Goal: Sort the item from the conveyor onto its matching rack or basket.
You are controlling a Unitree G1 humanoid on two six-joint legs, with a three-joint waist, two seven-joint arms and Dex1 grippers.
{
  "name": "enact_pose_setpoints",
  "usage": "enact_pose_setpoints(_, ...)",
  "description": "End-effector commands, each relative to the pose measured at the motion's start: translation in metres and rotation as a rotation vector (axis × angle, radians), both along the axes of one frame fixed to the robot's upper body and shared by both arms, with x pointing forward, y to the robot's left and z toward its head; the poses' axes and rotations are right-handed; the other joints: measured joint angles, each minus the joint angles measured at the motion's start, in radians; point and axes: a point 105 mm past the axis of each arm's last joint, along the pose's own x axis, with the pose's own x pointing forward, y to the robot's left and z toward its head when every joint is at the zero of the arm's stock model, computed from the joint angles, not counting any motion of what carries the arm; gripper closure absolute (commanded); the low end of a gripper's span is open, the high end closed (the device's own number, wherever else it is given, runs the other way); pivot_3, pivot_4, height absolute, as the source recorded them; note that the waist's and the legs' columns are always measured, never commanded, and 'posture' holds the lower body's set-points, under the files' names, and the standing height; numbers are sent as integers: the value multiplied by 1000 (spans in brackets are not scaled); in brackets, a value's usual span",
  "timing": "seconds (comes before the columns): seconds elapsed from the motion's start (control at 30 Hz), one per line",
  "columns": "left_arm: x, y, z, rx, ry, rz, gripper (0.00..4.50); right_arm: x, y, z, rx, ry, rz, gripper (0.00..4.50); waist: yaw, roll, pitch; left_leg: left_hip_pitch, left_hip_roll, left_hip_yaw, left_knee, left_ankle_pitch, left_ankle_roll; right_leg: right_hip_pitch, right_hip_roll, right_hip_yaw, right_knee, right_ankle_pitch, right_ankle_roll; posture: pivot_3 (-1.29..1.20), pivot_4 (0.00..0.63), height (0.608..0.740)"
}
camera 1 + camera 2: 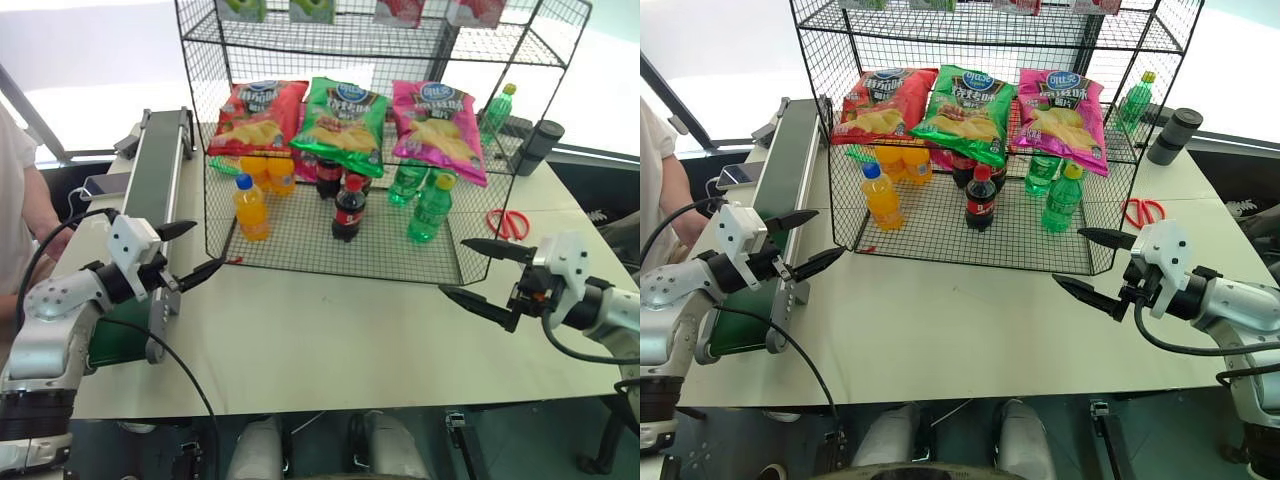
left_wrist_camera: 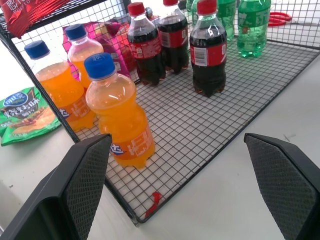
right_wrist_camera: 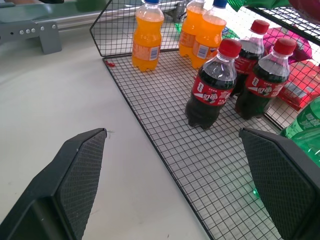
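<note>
One pink chip bag (image 1: 438, 128) is seen lying on the slanted middle shelf of the black wire rack (image 1: 240, 218), at the right end of a row of 3 bags, next to one green chip bag (image 1: 343, 124) and one red chip bag (image 1: 256, 117). On the bottom shelf, 3 orange soda bottles (image 1: 251, 209), 3 cola bottles (image 1: 348, 211) and approx. 3 green bottles (image 1: 431, 210) are counted, though the green ones are partly hidden. The conveyor (image 1: 157, 170) is placed along the left side of the table (image 1: 330, 330), w/ no bag seen on its belt. The left gripper (image 1: 195, 251) is held near the conveyor's end, fingers spread wide, nothing gripped. The right gripper (image 1: 478, 276) is held over the table in front of the rack, also wide apart and empty. One pair of red scissors (image 1: 510, 223) is seen right of the rack.
</note>
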Motion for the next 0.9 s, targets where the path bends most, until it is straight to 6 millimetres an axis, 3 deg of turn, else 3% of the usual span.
enact_pose_setpoints(0.03, 0, 1, 6, 30, -33, -2, 0, -3, -1, 5, -18, -35, -2, 75, 0, 0, 0, 0, 0, 0, 0, 0, 0, 0, 0, 0, 0, 0, 0, 0, 150, 740)
enact_pose_setpoints(0.9, 5, -12, 2, 4, -14, -83, 0, -12, -16, -6, -50, -26, -45, 75, -1, 0, 0, 0, 0, 0, 0, 0, 0, 0, 0, 0, 0, 0, 0, 0, 150, 740)
